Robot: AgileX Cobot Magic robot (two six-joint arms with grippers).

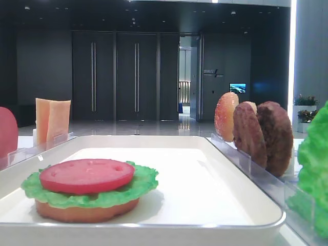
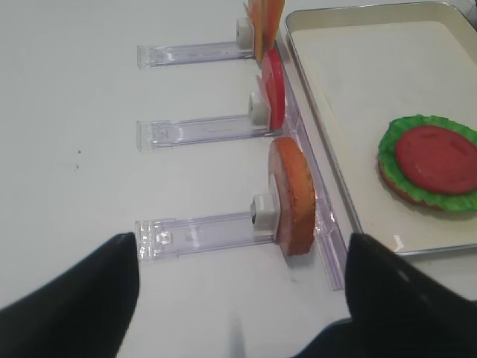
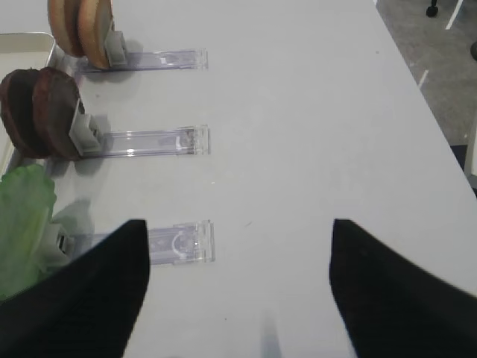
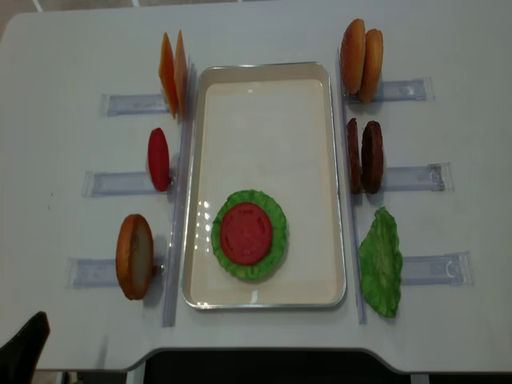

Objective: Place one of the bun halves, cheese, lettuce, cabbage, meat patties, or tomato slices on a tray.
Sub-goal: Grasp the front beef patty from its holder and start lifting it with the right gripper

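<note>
The white tray (image 4: 264, 136) lies mid-table. On it a tomato slice (image 4: 246, 233) tops lettuce (image 4: 278, 240) over a bun half (image 1: 87, 211). Left of the tray stand cheese (image 4: 173, 74), a tomato slice (image 4: 158, 159) and a bun half (image 4: 134, 256). On the right stand two bun halves (image 4: 362, 54), two meat patties (image 4: 365, 156) and lettuce (image 4: 381, 262). Cabbage is out of view. My left gripper (image 2: 240, 246) is open and empty, just short of the bun half (image 2: 293, 195). My right gripper (image 3: 238, 227) is open and empty over bare table, right of the lettuce (image 3: 22, 224).
Clear slotted racks (image 4: 412, 178) hold the upright pieces on both sides, their outer ends reaching toward each gripper (image 2: 194, 227) (image 3: 179, 242). The table's front edge (image 4: 264, 352) runs close in front of the tray. Floor shows past the table's right edge (image 3: 440, 112).
</note>
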